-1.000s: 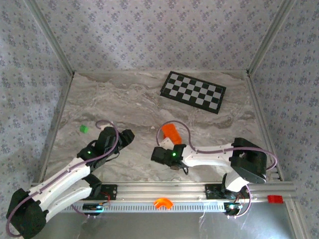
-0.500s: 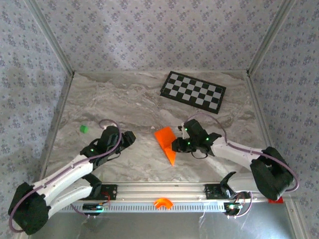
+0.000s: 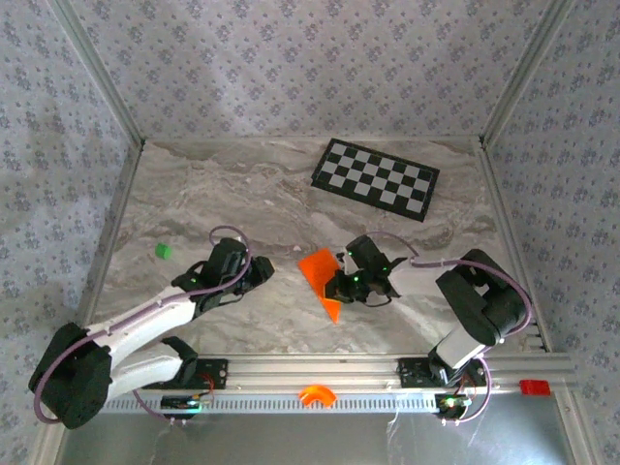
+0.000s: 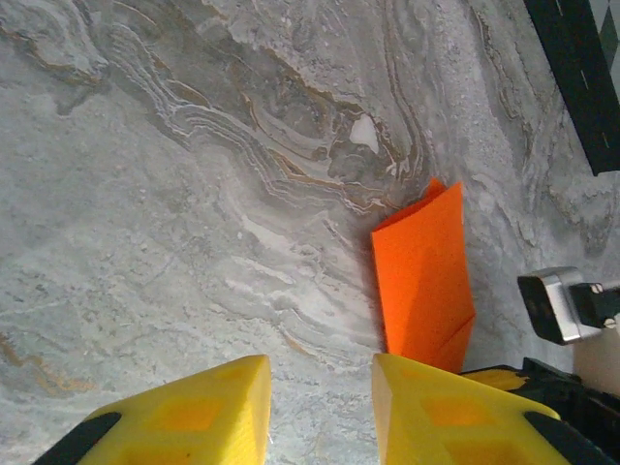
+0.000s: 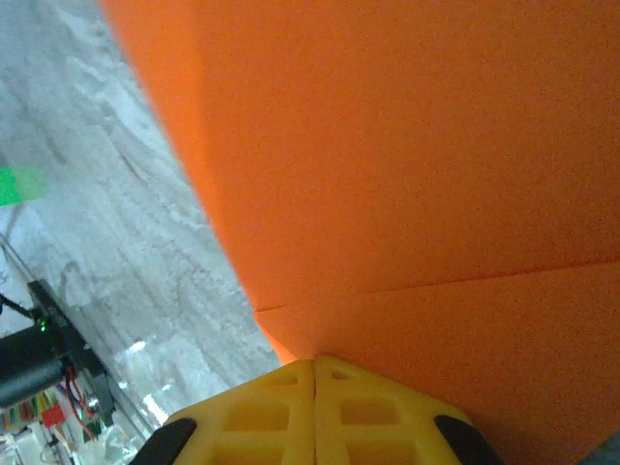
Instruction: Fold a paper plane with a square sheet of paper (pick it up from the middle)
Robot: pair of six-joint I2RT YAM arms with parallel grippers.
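Near the middle of the counter [image 3: 223, 194] lies the paper [image 3: 320, 274], already creased into a narrow angular wedge with one pointed end toward the arms. It is no longer a flat square, so some early folds are made. It is not yet a dart: no symmetrical nose or wings show, and I judge most of the folding is left.

The right end effector [image 5: 315, 366] is clenched, its yellow fingers [image 5: 387, 417] pressed together with the orange sheet running out from their tips, so it seems to pinch the paper's edge. The left end effector [image 4: 320, 378] stands released, jaws apart over bare counter with nothing between them, the paper just beyond its right finger.

The top view gives the layout: both arms reaching inward, the left one well short of the paper, the right one at its right side. It cannot show the grip. The right wrist view shows that, plus a fold line crossing the sheet. The left wrist view shows the wedge's far end lifted slightly off the counter.
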